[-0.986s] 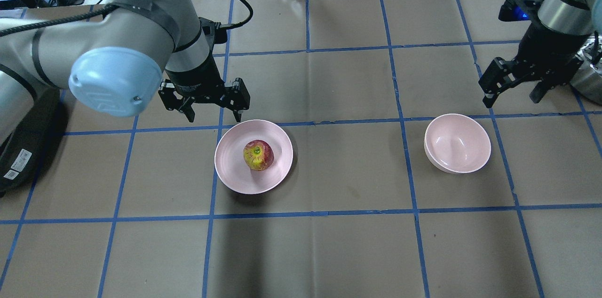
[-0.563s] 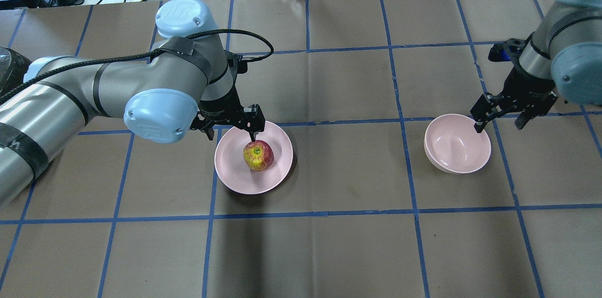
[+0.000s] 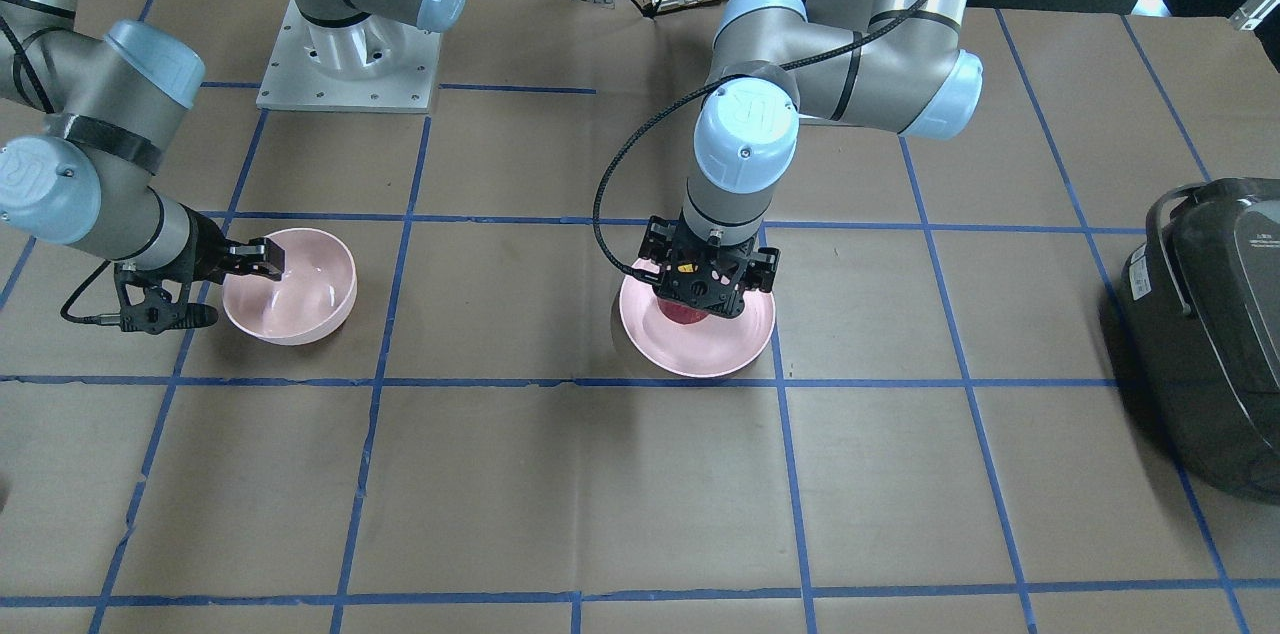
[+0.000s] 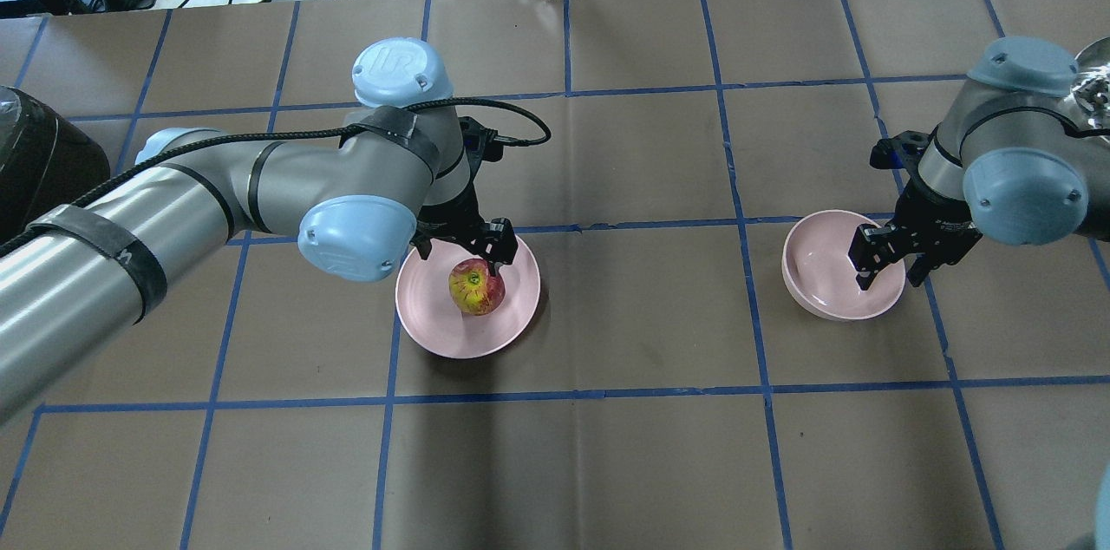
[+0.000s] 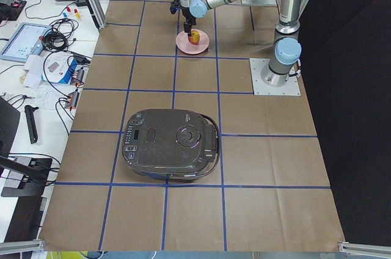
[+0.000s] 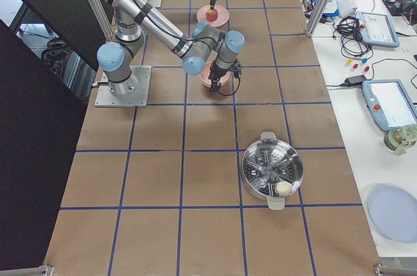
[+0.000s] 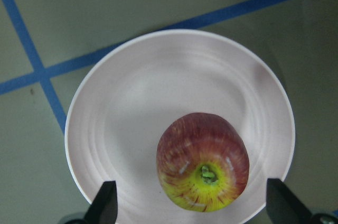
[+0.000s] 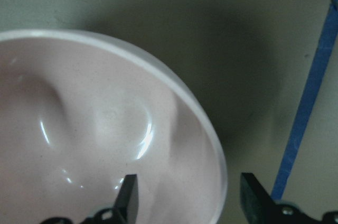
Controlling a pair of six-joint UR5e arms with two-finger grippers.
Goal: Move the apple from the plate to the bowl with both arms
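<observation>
The red apple [image 4: 476, 287] with a yellow-green stem patch lies on the flat pink plate [image 4: 434, 320]. My left gripper [image 4: 460, 259] is open, low over the plate, its fingers still above the apple. In the left wrist view the apple [image 7: 203, 160] sits between the open fingertips [image 7: 104, 203]. The deep pink bowl [image 4: 824, 272] stands to the right. My right gripper [image 4: 886, 275] is open and straddles the bowl's right rim [image 8: 211, 145], with one finger inside and one outside.
A black rice cooker [image 3: 1210, 334] stands at the table's end on my left. A metal steamer pot [image 6: 272, 172] stands at the end on my right. Blue tape lines cross the brown table [image 4: 607, 463]. Cables and boxes lie beyond the far edge.
My left gripper came down and forward from behind the plate to above the apple. My right gripper came down and toward me onto the bowl's right rim. Apple, plate and bowl have not moved.
</observation>
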